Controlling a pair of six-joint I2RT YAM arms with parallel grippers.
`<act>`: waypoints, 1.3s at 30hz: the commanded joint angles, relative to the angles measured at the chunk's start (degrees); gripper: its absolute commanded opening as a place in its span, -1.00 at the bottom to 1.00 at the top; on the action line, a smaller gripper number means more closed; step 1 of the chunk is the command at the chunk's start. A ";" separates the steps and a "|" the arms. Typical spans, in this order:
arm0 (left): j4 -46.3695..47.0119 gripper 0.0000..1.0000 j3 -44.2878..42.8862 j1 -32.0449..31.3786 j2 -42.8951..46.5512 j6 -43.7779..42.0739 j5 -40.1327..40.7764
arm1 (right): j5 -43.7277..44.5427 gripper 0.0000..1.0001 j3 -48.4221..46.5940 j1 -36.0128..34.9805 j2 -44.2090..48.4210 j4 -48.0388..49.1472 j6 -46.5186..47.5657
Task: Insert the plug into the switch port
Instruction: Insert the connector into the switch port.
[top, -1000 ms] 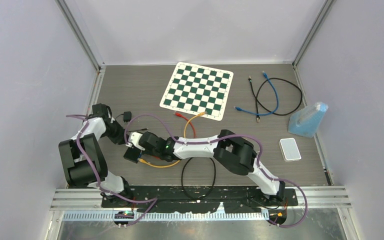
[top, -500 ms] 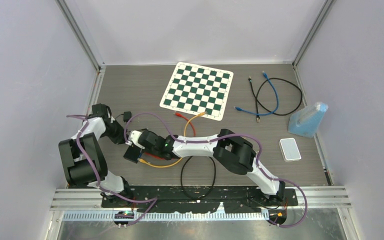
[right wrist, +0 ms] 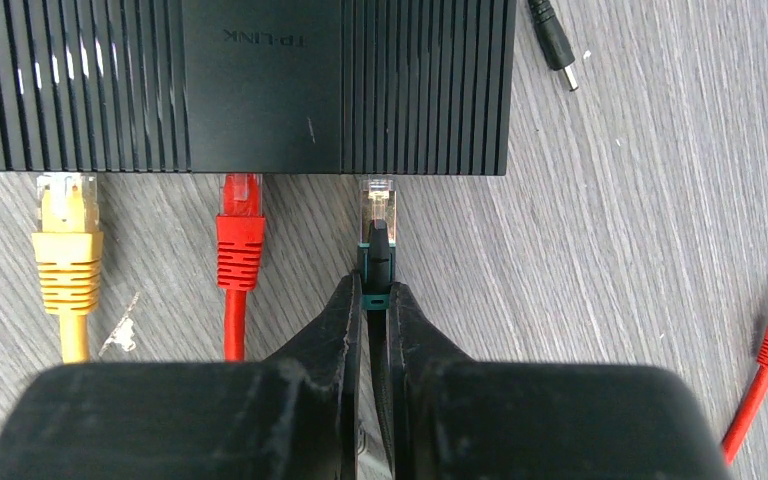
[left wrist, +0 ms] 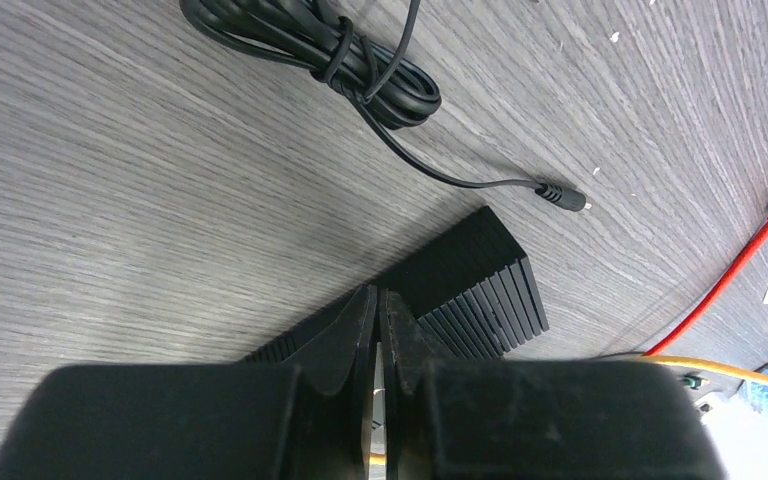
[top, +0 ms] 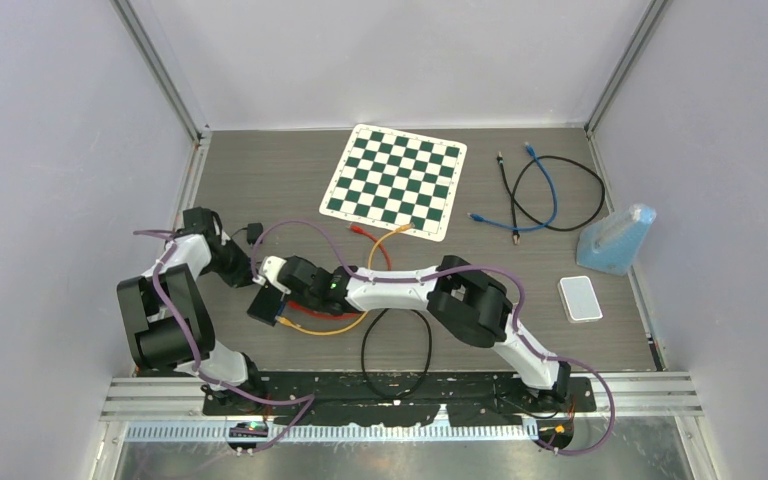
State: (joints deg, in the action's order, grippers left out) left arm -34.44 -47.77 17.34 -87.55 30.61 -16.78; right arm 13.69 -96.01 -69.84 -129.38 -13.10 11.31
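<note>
While clamped, right gripper (right wrist: 375, 293) around plug (right wrist: 377, 240).

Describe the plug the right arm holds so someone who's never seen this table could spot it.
Find the black switch on the left side of the table. Along one edge sit a yellow plug, a red plug, then a dark plug with a clear tip. That last one is it: the only one pinched in the right pincer.
</note>
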 commanded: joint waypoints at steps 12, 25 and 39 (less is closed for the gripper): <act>-0.01 -0.88 -1.12 0.15 -0.87 -0.71 -2.22 | -1.42 -0.89 -0.85 0.85 4.89 2.47 -3.04; -0.26 -0.88 -0.94 0.15 -0.08 -0.93 -1.51 | -1.78 -0.89 -0.99 0.98 5.44 2.09 -3.78; -0.11 -0.88 -0.74 0.16 -1.04 -0.88 -3.32 | -5.33 -0.90 0.86 1.98 4.36 7.45 -6.90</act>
State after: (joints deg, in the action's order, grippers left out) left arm -34.33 -47.77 17.37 -88.05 30.46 -17.45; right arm 9.98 -95.44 -68.34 -128.29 -11.90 6.50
